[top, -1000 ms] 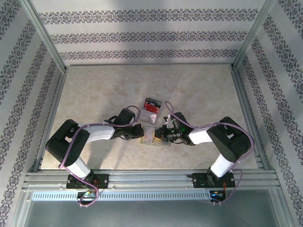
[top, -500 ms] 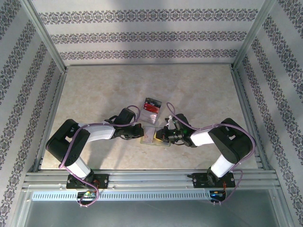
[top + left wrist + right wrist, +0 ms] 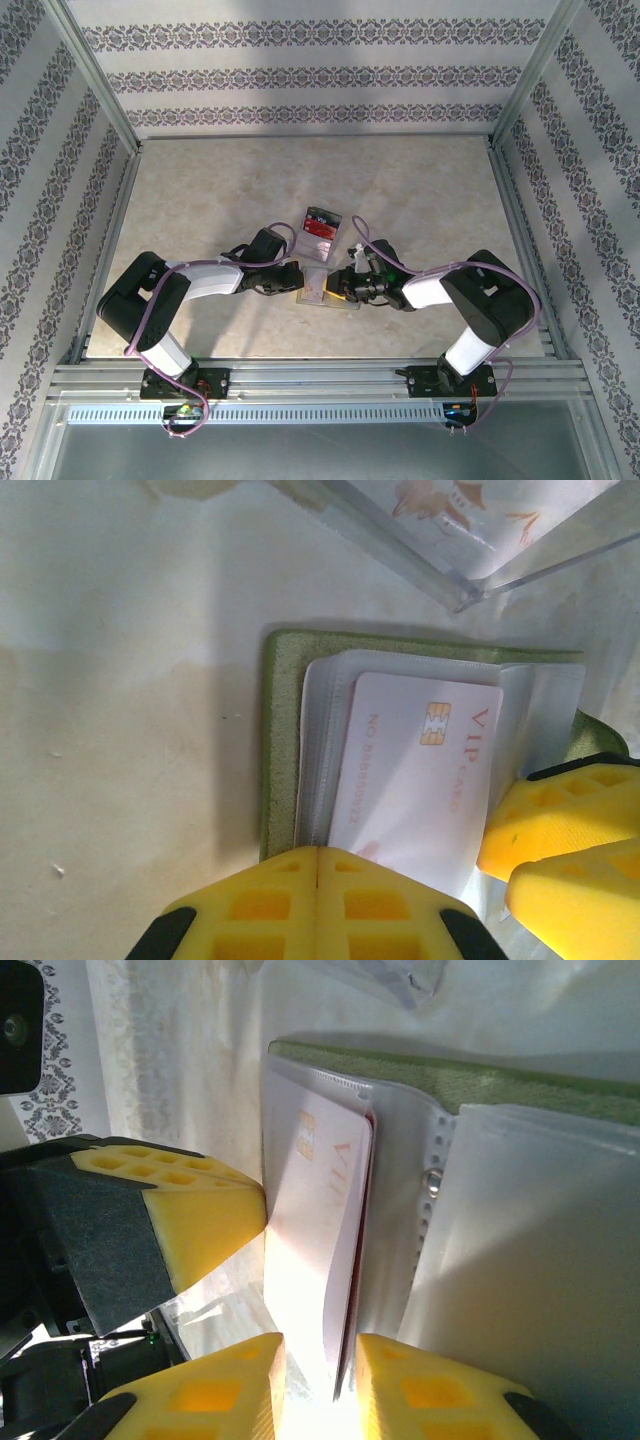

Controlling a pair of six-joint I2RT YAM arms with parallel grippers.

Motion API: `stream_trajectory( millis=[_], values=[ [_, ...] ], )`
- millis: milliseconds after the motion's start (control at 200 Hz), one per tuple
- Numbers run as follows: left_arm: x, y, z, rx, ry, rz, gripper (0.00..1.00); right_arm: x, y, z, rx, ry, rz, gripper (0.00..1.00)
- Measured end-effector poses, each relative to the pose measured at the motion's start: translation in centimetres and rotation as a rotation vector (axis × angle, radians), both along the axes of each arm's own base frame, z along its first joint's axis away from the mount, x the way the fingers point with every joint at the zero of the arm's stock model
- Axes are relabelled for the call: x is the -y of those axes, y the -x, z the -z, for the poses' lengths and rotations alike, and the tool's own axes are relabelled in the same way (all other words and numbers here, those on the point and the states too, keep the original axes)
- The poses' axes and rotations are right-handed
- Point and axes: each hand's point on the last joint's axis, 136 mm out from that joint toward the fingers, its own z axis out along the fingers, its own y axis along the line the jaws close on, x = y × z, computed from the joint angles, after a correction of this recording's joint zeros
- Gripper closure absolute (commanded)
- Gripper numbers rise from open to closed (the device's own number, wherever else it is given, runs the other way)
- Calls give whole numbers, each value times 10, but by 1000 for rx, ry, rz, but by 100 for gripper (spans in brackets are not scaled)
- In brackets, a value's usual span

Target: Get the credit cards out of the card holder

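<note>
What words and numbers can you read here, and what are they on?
"VIP CARD" - orange letters on the pale card in the card holder's clear sleeve.
"NO" plus digits - same card; the digits are too blurred to read.
Clear box: any print is too small to read.

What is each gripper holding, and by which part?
Nothing seems gripped by the right gripper. The jaws of the right gripper stand apart around the near edge of the card without pinching it. The left gripper is shut, seemingly on the thin edge of the card holder's clear sleeve.
</note>
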Motion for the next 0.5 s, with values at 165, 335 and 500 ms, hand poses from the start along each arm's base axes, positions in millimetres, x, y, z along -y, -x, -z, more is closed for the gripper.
stream_trajectory(
  millis=[165, 335, 500],
  values=[
    [0, 0, 0, -3, -3, 0, 96, -2, -2, 0, -3, 0, 1, 74],
    [2, -1, 0, -8, -6, 4, 96, -4, -2, 1, -5, 0, -2, 73],
    [4, -1, 0, -7, -9, 12, 96, -4, -2, 1, -6, 1, -2, 73]
  ],
)
